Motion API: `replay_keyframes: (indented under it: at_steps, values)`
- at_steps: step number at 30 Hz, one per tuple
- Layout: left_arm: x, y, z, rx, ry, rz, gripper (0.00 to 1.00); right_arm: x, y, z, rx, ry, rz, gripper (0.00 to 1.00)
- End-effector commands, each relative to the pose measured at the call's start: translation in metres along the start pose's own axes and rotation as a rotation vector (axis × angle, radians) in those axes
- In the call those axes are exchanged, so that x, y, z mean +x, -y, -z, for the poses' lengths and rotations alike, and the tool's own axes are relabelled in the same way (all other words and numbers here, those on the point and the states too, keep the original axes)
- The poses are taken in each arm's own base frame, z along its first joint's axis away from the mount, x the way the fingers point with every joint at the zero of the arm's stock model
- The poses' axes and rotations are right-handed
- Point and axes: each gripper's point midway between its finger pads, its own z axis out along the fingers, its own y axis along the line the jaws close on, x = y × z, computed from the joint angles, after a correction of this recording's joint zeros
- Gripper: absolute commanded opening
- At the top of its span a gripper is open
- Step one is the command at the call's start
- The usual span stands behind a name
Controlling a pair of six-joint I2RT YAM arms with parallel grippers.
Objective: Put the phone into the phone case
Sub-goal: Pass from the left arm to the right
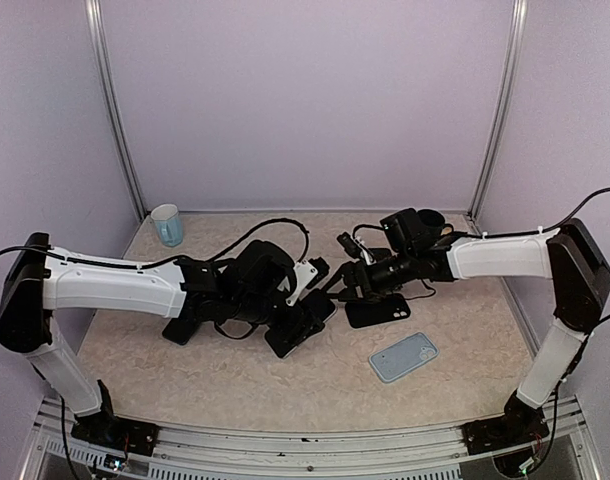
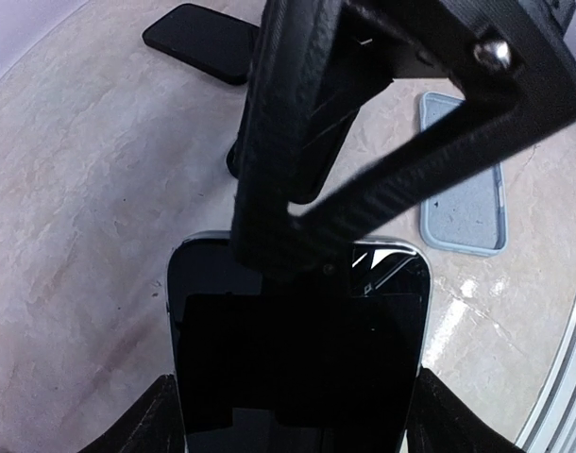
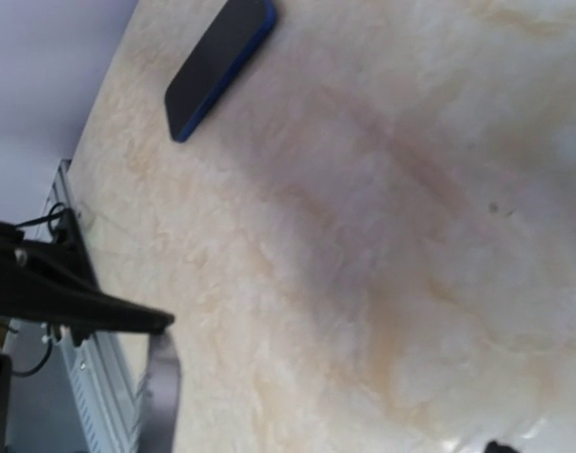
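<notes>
**Phone gripped, case flat on desk**

The phone (image 2: 297,349) sat grasped in the left end effector (image 2: 297,415). The blue case (image 2: 463,179) lay on the desk (image 2: 80,189) ahead, rightward. The right end effector (image 1: 341,288) hung released over the phone's far end.

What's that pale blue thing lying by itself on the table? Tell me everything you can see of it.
It is a pale blue phone case, a rounded rectangle that looks like soft plastic. It lies flat and askew on the beige table, hollow side up with a raised rim, near the front on the right side. Nothing touches it.
</notes>
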Motion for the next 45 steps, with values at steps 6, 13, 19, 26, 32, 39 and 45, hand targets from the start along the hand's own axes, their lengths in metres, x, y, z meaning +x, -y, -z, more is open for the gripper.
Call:
replay_keyframes:
  at_steps: [6, 13, 19, 26, 32, 39, 45]
  values:
    - [-0.03, 0.006, 0.005, -0.013, 0.082, -0.042, 0.07, 0.015, -0.026, -0.014, -0.141, -0.055, 0.0, 0.77]
    - [-0.028, 0.01, 0.002, -0.038, 0.069, -0.077, 0.07, 0.02, -0.029, -0.019, -0.17, -0.079, -0.011, 0.64]
    - [-0.027, 0.015, 0.004, -0.034, 0.08, -0.088, 0.07, 0.022, -0.033, -0.021, -0.202, -0.087, -0.012, 0.48]
    - [-0.024, 0.013, 0.005, -0.044, 0.083, -0.087, 0.07, 0.025, -0.035, -0.023, -0.225, -0.098, -0.017, 0.37]
    - [-0.02, 0.012, 0.004, -0.049, 0.078, -0.083, 0.07, 0.028, -0.035, -0.026, -0.233, -0.111, -0.02, 0.29]
    - [-0.018, 0.011, 0.004, -0.053, 0.077, -0.083, 0.07, 0.032, -0.035, -0.029, -0.243, -0.124, -0.022, 0.05]
    - [-0.019, 0.01, 0.003, -0.055, 0.08, -0.078, 0.24, 0.03, -0.04, -0.027, -0.264, -0.118, -0.022, 0.0]
